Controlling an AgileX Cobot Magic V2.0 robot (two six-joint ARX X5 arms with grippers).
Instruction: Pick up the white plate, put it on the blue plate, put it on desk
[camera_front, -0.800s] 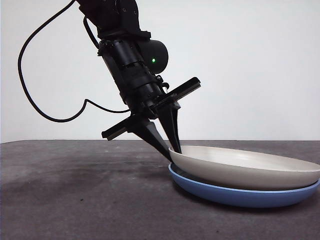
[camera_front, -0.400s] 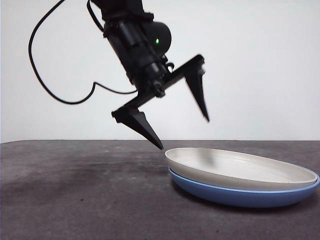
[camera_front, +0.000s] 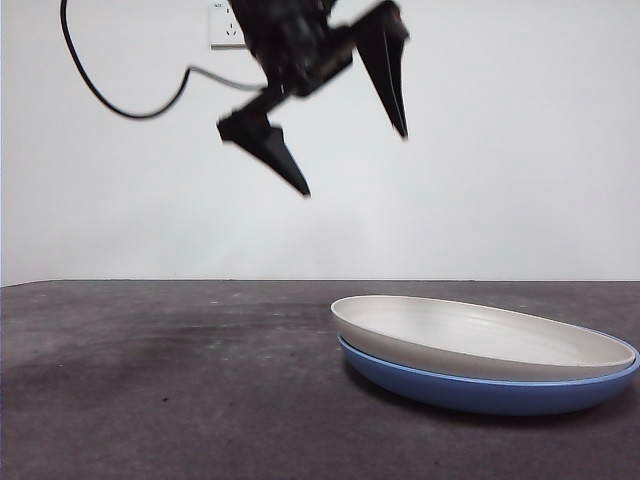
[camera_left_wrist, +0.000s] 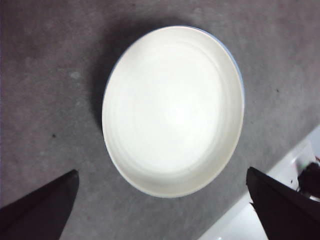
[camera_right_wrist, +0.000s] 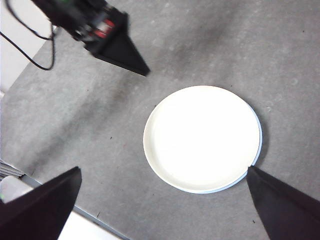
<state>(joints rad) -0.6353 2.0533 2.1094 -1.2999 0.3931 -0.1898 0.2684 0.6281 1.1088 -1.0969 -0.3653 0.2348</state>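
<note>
The white plate (camera_front: 480, 335) lies nested in the blue plate (camera_front: 480, 392), both resting on the dark grey desk (camera_front: 150, 380) at the right. My left gripper (camera_front: 354, 164) hangs open high above the plates' left rim, holding nothing. Its wrist view looks straight down on the white plate (camera_left_wrist: 172, 110), with only a sliver of the blue plate (camera_left_wrist: 242, 82) showing and the left gripper (camera_left_wrist: 161, 171) spread wide. My right gripper (camera_right_wrist: 163, 169) is open and empty, higher up, over the white plate (camera_right_wrist: 200, 137) and the blue plate's rim (camera_right_wrist: 259, 145). One left finger (camera_right_wrist: 122, 52) shows there too.
A black cable (camera_front: 130, 105) loops from the left arm in front of the white wall, where a socket (camera_front: 222, 25) sits. The desk's edge and pale floor beyond it show in the wrist views (camera_left_wrist: 260, 210) (camera_right_wrist: 95, 225).
The left gripper was shut on the white plate's left rim, then opened and rose well clear. The white plate dropped from tilted to flat inside the blue plate.
</note>
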